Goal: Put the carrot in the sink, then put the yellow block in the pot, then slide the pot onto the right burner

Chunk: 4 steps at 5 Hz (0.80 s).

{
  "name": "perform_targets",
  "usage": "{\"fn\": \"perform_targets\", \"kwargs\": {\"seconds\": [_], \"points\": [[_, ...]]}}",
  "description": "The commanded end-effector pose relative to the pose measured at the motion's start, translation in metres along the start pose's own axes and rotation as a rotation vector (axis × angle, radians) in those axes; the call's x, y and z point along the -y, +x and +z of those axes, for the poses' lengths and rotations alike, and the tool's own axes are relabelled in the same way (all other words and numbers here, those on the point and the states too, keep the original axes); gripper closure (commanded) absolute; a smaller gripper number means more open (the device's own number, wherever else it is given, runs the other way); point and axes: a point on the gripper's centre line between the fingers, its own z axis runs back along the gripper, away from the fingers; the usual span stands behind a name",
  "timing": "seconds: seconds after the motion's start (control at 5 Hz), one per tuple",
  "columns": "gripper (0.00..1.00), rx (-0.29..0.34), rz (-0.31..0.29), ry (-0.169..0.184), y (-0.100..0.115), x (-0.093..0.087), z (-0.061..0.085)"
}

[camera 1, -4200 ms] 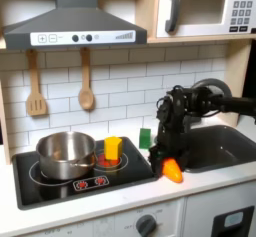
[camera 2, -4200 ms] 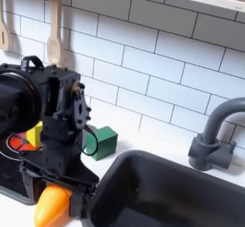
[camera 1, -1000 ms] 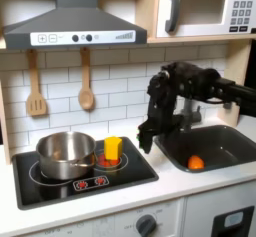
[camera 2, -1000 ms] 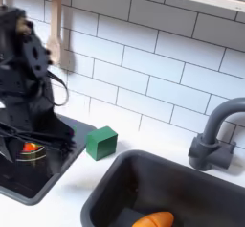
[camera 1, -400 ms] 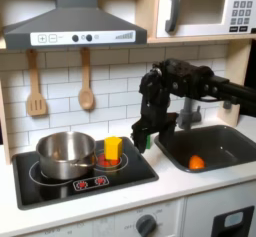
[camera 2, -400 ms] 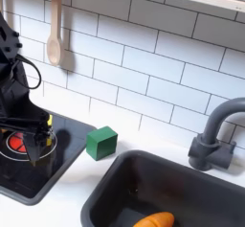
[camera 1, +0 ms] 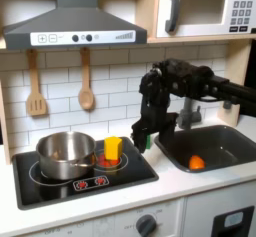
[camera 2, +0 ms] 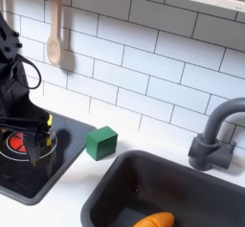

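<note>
- The carrot point(camera 1: 196, 162) lies on the floor of the sink point(camera 1: 225, 139) at the right of the first exterior view; in the second exterior view it shows at the bottom edge, orange against the dark basin.
- The tool point(camera 1: 139, 141) hangs at the frame's middle in the first exterior view, above the right edge of the cooktop, holding nothing; how wide it stands I cannot tell.
- The yellow block point(camera 1: 112, 148) stands on the right burner point(camera 1: 114, 161), just left of the tool.
- The pot point(camera 1: 66, 153) sits on the cooktop's left side, left of the yellow block.
- A green block point(camera 2: 100, 142) rests on the white bench point(camera 2: 67, 197) between cooktop and sink in the second exterior view.
- Writing: the microwave point(camera 1: 205, 9) at upper right shows a small display reading roughly "01:30"; the keypad is too small to read.
- Two wooden utensils point(camera 1: 86, 81) hang on the tiled wall at left.
</note>
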Motion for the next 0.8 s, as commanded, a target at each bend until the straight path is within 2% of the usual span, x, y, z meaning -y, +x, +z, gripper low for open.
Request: {"fn": "perform_targets", "kwargs": {"seconds": [0.0,0.2,0.4,0.6], "points": [[0.0,0.207,0.049,-0.083,0.03,-0.011,0.014],[0.0,0.26,0.025,-0.122,0.035,-0.006,0.029],[0.0,0.406,-0.043,-0.153,0.047,-0.005,0.05],[0.0,0.492,-0.059,-0.142,0.055,-0.011,0.063]]}}
